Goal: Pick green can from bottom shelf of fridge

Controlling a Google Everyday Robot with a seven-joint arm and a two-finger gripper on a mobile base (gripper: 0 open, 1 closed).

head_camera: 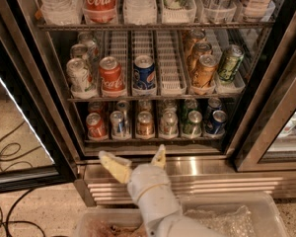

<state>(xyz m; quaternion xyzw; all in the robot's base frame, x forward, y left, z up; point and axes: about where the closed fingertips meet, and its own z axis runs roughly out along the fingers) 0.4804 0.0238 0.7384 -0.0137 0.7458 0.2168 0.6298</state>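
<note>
So the gripper (137, 161) sits low in the centre of the frame, right in front of the ribbed steel base of the fridge (212, 179) and just under the bottom shelf (153, 140); its two yellowish fingers (114, 166) are spread wide apart with nothing between them. The green can (192, 123) is up and to the right of the gripper, in the fifth lane from the left on that shelf, standing upright at the front rail; a silver can (168, 124) is just left of it and a blue can (217, 122) just right; a red can (96, 126) stands at the left end of the row. The rack above has white trays (172, 58), with a bigger olive-green can (230, 63) at its far right; a clear bin (266, 201) runs along the bottom edge of the frame, well apart from the green can.
</note>
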